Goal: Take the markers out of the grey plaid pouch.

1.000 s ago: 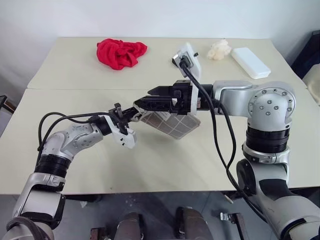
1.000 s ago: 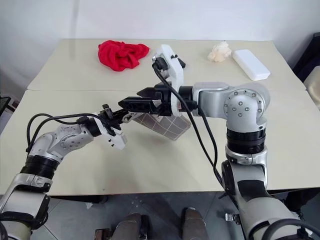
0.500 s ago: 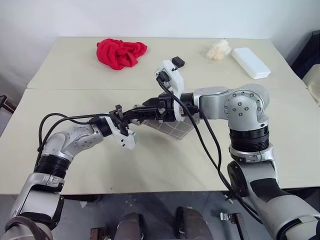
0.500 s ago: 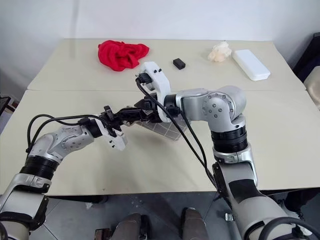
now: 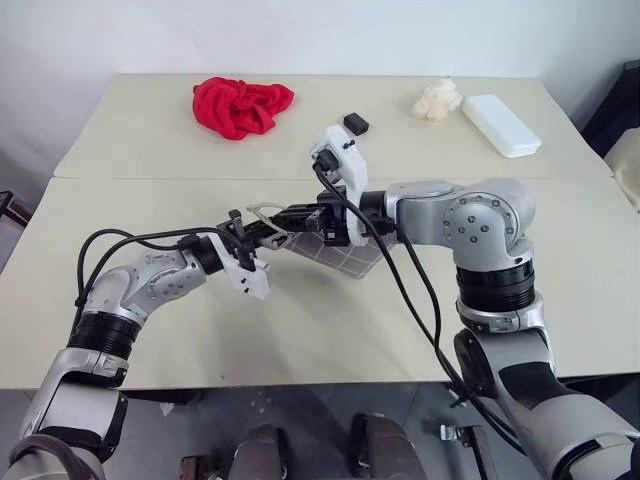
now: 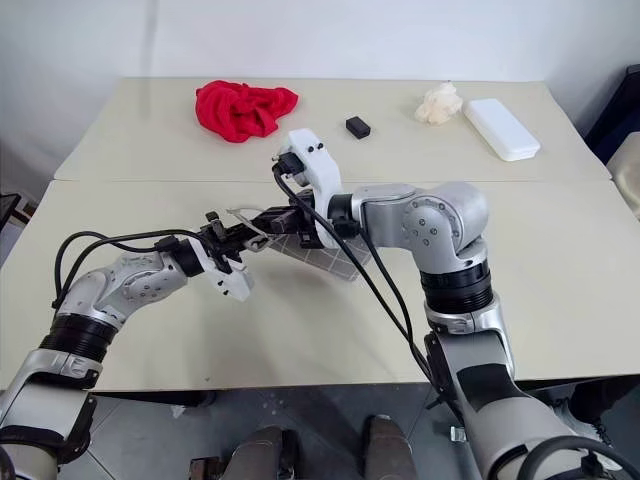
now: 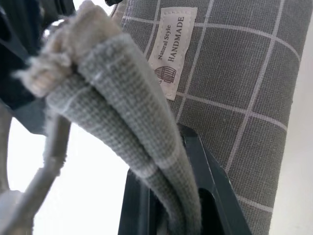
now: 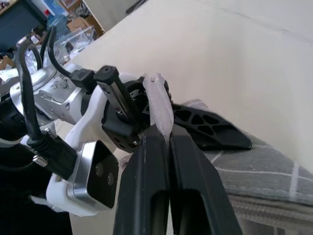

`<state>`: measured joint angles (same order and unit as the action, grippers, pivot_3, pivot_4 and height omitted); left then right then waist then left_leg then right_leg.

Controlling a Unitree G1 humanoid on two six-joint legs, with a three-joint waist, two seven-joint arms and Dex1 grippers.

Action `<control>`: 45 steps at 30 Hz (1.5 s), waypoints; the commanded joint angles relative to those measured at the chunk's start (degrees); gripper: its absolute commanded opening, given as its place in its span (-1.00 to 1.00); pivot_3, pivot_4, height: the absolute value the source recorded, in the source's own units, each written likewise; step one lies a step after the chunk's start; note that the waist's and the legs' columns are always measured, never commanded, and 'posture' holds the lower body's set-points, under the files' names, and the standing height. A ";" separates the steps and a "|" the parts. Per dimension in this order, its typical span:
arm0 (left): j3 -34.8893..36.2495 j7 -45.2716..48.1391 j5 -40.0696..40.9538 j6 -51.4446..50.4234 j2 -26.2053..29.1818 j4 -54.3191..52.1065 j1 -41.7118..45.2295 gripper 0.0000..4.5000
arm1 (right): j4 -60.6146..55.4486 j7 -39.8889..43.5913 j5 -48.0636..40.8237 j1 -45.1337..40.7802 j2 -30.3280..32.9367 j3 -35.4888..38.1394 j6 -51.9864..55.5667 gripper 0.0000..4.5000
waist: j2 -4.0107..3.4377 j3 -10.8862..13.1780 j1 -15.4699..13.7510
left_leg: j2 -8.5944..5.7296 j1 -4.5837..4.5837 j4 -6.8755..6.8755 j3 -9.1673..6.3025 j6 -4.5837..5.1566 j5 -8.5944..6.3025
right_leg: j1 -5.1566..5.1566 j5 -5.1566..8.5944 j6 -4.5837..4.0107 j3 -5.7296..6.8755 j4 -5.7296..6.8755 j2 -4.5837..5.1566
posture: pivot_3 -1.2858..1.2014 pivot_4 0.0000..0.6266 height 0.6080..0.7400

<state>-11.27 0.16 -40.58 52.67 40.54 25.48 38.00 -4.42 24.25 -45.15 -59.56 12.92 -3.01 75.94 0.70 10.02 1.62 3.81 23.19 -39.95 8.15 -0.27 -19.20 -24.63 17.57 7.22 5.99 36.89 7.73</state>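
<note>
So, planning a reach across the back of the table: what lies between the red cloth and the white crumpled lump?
A small black block on bare tabletop between red cloth and lump, in both head views.

Left arm reaches forward and inward, its left gripper point(image 5: 250, 236) clamped on the pouch point(image 5: 340, 254) end. Right arm crosses leftward, forearm roughly level, right gripper point(image 5: 285, 217) pinched on the pouch's pale tab beside the left.

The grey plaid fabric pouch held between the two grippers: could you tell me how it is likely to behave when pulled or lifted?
The grey plaid fabric pouch probably flops: its woven edge folds softly in the left gripper. The coarse cloth should grip well, not slip. The right gripper pinches only a thin tab, so a hard pull might slide off.
</note>
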 commanded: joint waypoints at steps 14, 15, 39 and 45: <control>2.69 27.48 40.85 -9.51 -1.43 -3.13 -5.28 -1.00 | -1.92 -4.73 -5.36 5.80 -2.92 17.93 -9.47 -0.98 | 0.00 0.00 0.14 | 0.02 -0.01 0.00 0.02 -0.01 0.01 | 0.00 0.00 0.00 0.00 0.01 -0.02 | 0.03 -0.52 1.00; 2.97 29.38 43.30 -11.18 -1.66 -4.03 -5.80 -1.00 | -2.09 -4.67 -4.78 6.21 -2.50 17.68 -10.38 -0.98 | 0.00 0.00 0.15 | 0.01 -0.02 0.00 0.02 -0.01 0.01 | 0.00 0.00 0.00 0.00 0.00 -0.02 | 0.03 -0.52 1.00; 18.47 56.55 85.18 -74.50 1.57 -25.43 -17.31 -1.00 | -5.09 4.55 -4.12 20.22 17.39 22.97 -19.69 -0.98 | 0.00 0.00 -0.20 | 0.00 -0.06 0.00 0.01 -0.01 0.01 | 0.06 0.00 0.00 -0.07 -0.07 -0.04 | 0.03 -0.52 1.00; 17.66 58.30 83.68 -75.96 0.12 -25.90 -16.36 -1.00 | -7.63 8.42 -8.38 22.51 18.17 22.55 -19.08 -0.98 | 0.00 0.00 -0.10 | 0.00 -0.07 0.01 0.02 -0.02 0.01 | 0.05 0.00 0.00 -0.07 -0.07 -0.06 | 0.03 -0.52 1.00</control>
<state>4.61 57.91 43.15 -23.29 40.94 0.67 20.64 -9.66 32.24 -51.07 -36.72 30.71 17.44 57.39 0.70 10.02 1.52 3.82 23.12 -39.93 8.17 -0.29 -19.19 -24.57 17.57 7.22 5.92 36.82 7.66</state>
